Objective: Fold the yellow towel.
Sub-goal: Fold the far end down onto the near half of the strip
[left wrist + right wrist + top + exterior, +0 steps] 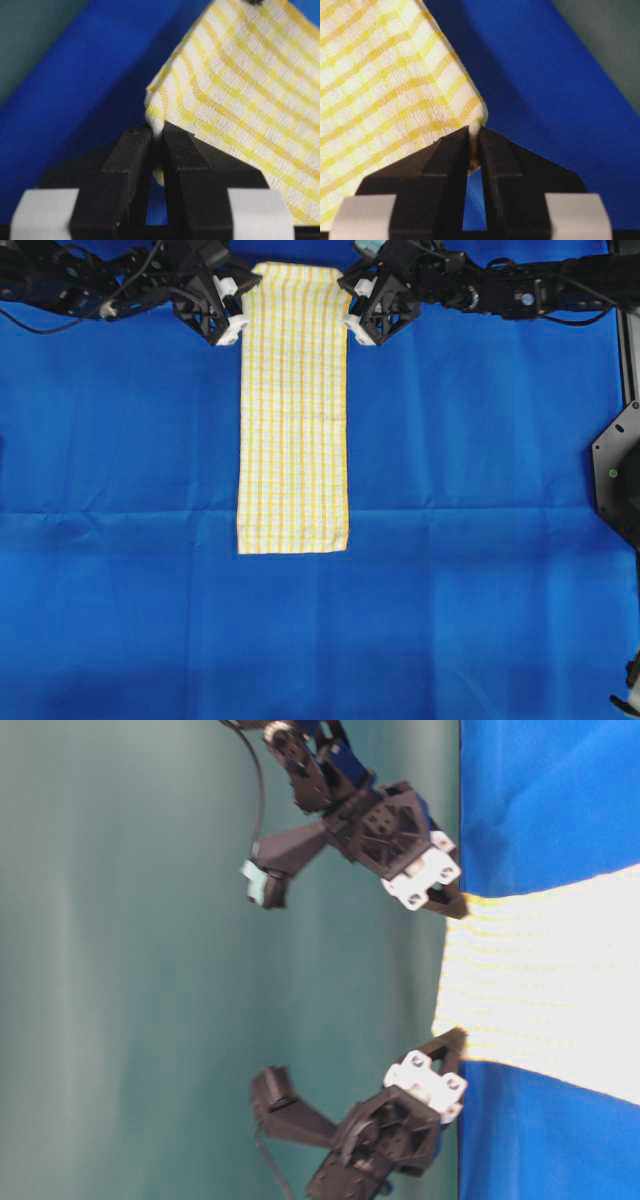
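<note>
Overhead exterior view: yellow towel [293, 410] lies as a long narrow strip on the blue cloth [120, 490], long axis running from top to bottom of frame, already narrowed to a band.

Left gripper [232, 328] sits at the towel's left edge near the top end. Left wrist view: jaws are pinched tight on the towel corner, checked fabric caught between the black fingertips [135, 150] and pulled up into a small peak. Holding the corner, not the middle of the edge, looks meant to carry the whole end over in one sheet.

Centre: the strip lies flat and smooth, bottom hem square, no creases seen.

Right gripper [356, 328] mirrors the left at the towel's right edge. Right wrist view: jaws are closed hard on the opposite corner, a sliver of cloth showing between the tips. Table-level view shows both grippers level with each other and the towel end stretched between them, drawn in slightly at the waist.

Judgement: both corners are secured, so the step in hand is the lift and carry of the top end towards the bottom hem.

Room: blue cloth is bare on both sides of the strip and below the bottom hem. A black fixture [618, 475] stands at the right margin, well apart from the towel. Risk: uneven travel would skew the fold.
</note>
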